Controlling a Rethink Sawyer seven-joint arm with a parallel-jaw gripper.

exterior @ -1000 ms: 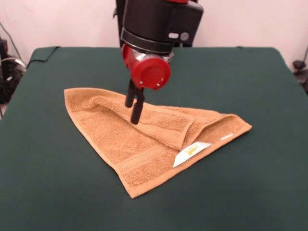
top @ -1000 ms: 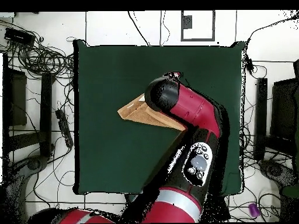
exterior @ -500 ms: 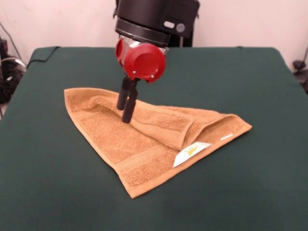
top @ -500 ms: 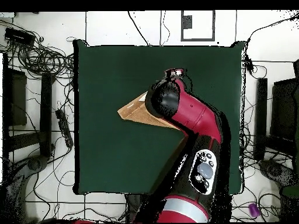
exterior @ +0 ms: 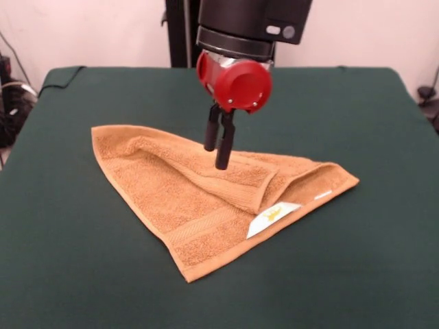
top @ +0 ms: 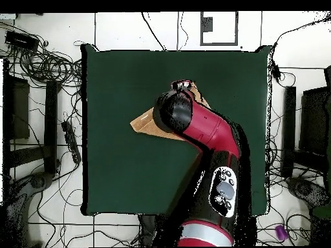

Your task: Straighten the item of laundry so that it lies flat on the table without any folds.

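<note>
Over the folded towel (exterior: 206,188) on the green worktop (exterior: 68,274), the fingers (exterior: 219,144) hang wide open — holding nothing — right above the top flap's edge.

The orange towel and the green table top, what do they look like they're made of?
The folded orange-tan towel looks like terry cloth: a nubby, matte looped pile, with flatter woven bands near the edge and a white label sewn on. The large dark green table seems covered in a smooth, matte fabric, perhaps felt; its corner drapes softly. What lies beneath the cover is hidden.
</note>
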